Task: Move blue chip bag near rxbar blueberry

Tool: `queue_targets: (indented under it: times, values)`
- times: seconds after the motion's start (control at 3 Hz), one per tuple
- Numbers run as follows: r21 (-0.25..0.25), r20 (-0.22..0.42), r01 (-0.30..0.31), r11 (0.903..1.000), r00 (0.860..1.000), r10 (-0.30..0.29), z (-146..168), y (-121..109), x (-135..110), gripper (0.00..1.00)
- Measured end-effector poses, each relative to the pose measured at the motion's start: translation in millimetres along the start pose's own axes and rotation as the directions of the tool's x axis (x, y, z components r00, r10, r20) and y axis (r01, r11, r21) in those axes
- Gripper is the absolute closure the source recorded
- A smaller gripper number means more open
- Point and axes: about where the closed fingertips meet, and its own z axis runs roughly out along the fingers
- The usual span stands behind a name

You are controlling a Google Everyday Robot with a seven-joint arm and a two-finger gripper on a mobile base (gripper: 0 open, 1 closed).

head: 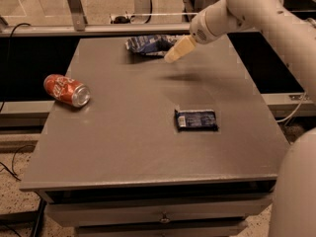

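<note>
The blue chip bag (148, 44), wrinkly dark blue and white foil, lies at the far edge of the grey table (123, 142). The rxbar blueberry (196, 120), a flat dark blue bar with a pale label at its left end, lies right of the table's middle. My gripper (174, 56) hangs above the table at the bag's right end, its pale fingers pointing down and to the left. Its tip partly covers the bag's right edge. It does not touch the bag.
A red soda can (67, 90) lies on its side near the table's left edge. A rail and metal posts (74, 6) run behind the table. My arm (256, 9) reaches in from the upper right. A drawer front (163, 216) sits below the tabletop.
</note>
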Motion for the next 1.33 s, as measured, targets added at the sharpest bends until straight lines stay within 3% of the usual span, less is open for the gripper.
queue_targets:
  times: [0.33,0.67,1.0,1.33]
  values:
    - [-0.036,0.060,-0.107,0.9936,0.992,0.109,37,-8,-5,0.00]
    - [-0.077,0.096,-0.175,0.9816,0.979,0.182,67,-10,-11,0.00]
    - [-0.078,0.125,-0.205,0.9757,0.969,0.213,82,-16,-17,0.16]
    - [-0.071,0.144,-0.222,0.9724,0.962,0.230,85,-20,-21,0.39]
